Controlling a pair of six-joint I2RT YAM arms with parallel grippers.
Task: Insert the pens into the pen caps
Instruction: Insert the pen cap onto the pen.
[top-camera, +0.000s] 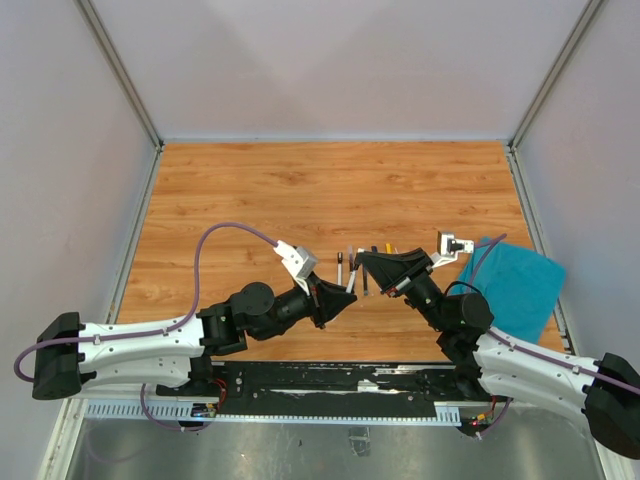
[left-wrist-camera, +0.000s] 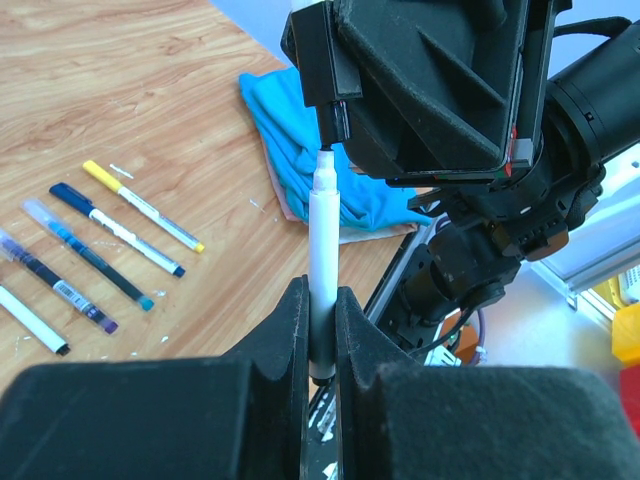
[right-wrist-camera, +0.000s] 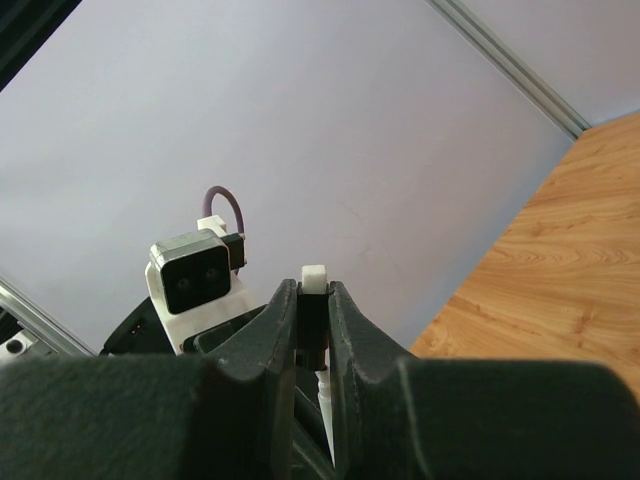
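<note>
Right now I have the left end effector (left-wrist-camera: 320, 300) clamped on the lower barrel of a white pen (left-wrist-camera: 323, 235), standing it upright so its bare nib aims at the black pen cap (left-wrist-camera: 336, 121) pinched in the right end effector (right-wrist-camera: 313, 295) just above. Holding both in mid-air lets me line them up end to end, I judge. The nib sits at the cap's mouth, slightly off-centre, while the other pens (left-wrist-camera: 115, 228) lie in a row on the table (left-wrist-camera: 150, 90) near the teal cloth (left-wrist-camera: 290, 130).

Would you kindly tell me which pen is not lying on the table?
The white pen, clamped upright in the left gripper; the other pens lie flat on the wooden table.
</note>
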